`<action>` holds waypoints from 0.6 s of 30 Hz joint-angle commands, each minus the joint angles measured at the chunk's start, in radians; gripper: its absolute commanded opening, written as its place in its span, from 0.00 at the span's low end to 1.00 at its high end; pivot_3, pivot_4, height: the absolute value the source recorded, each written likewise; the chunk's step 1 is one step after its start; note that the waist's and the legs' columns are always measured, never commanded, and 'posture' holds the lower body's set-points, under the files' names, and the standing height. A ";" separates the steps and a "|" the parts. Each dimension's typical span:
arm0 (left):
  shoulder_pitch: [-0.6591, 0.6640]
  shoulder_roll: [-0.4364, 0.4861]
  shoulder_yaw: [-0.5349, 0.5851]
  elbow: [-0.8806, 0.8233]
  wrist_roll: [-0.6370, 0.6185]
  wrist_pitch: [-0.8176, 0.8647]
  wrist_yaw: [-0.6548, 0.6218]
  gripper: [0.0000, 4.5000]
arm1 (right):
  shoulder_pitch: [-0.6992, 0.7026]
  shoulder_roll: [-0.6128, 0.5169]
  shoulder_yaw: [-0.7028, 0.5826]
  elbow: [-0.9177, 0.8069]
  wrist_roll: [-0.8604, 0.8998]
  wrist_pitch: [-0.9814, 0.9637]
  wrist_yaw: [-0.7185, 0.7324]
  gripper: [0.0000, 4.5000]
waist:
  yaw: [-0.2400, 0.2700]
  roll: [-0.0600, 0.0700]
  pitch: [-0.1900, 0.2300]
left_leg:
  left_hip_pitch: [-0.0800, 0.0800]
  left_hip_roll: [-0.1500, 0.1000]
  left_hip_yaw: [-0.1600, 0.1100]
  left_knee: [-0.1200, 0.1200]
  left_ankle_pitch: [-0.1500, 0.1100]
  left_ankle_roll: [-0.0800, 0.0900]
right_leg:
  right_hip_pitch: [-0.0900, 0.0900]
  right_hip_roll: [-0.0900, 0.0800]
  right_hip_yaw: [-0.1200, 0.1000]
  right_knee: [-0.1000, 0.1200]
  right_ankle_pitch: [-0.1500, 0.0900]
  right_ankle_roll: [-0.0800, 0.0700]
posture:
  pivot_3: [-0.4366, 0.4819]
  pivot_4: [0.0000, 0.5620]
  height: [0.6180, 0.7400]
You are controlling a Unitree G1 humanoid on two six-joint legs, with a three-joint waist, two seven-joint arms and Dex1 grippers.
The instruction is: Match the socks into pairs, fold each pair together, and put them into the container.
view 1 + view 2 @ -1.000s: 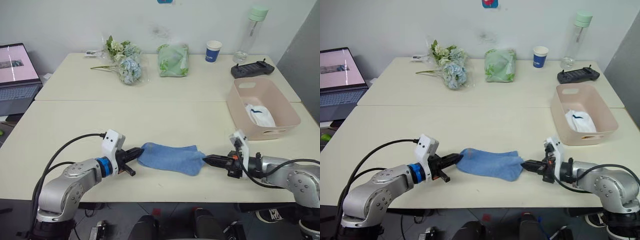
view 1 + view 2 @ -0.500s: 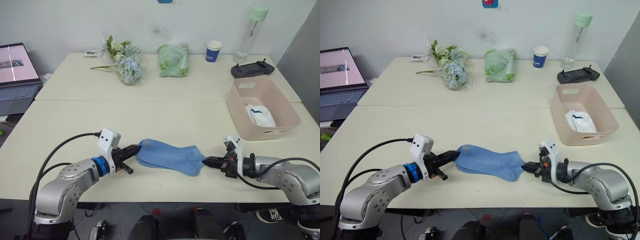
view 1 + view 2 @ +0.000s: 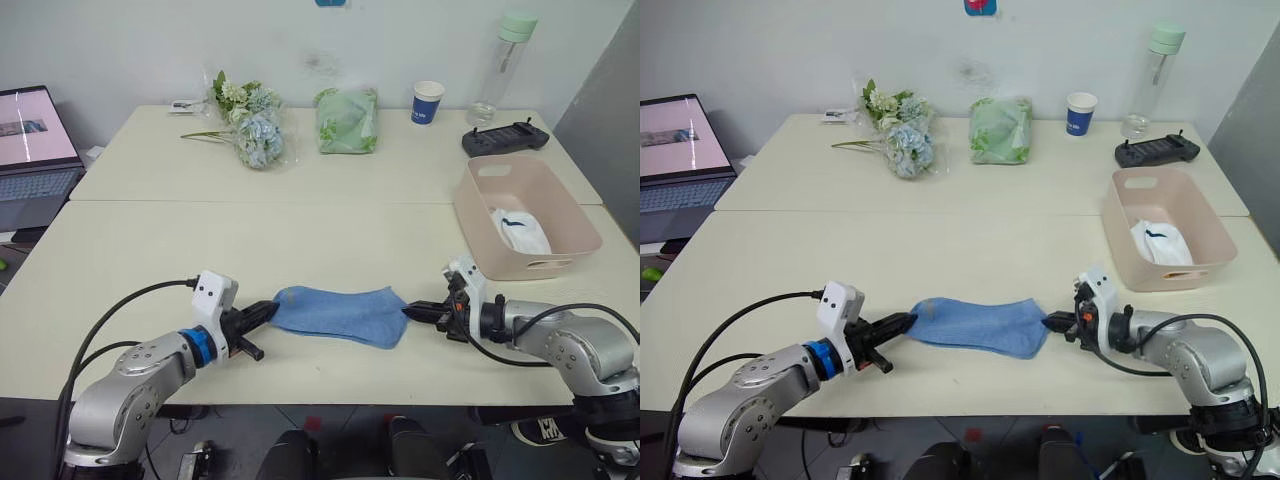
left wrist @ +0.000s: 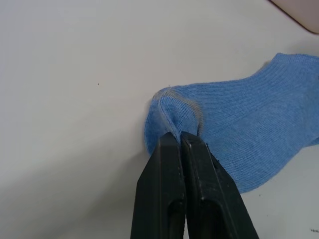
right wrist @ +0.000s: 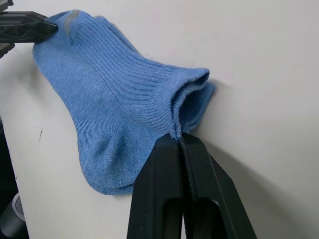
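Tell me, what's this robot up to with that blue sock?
The robot is sorting socks into pairs. Right now it holds the light blue socks, laid one on the other, stretched between its two arms just above the near table. The left gripper pinches the toe end and the right gripper pinches the cuff end. The pink container sits off to its right with a folded white pair already inside. The blue pair is not yet folded.

Cream worktop point(image 3: 330, 230) bearing: blue socks point(image 3: 340, 315) near front edge; pink container point(image 3: 525, 215) at right; flowers point(image 3: 250, 125), green bundle point(image 3: 347, 120), cup point(image 3: 427, 102), bottle point(image 3: 502, 65), apparently a controller point(image 3: 505, 137) along the rear.
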 commanded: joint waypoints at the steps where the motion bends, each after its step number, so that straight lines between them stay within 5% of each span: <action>1: 0.009 0.007 -0.004 -0.017 0.018 -0.033 0.000 0.00 | -0.006 -0.007 -0.001 -0.019 0.000 0.006 0.007 0.00 | 0.000 0.000 0.000 | 0.000 0.000 0.000 0.000 0.000 0.000 | 0.000 0.000 0.000 0.000 0.000 0.000 | 0.48 0.27 1.00; 18: -0.001 0.000 -0.055 -0.002 0.044 -0.065 -0.010 0.00 | -0.003 -0.019 -0.011 -0.014 -0.013 0.017 0.009 0.00 | 0.000 0.000 0.000 | 0.000 0.000 0.000 0.000 0.000 0.000 | 0.000 0.000 0.000 0.000 0.000 0.000 | 0.48 0.27 1.00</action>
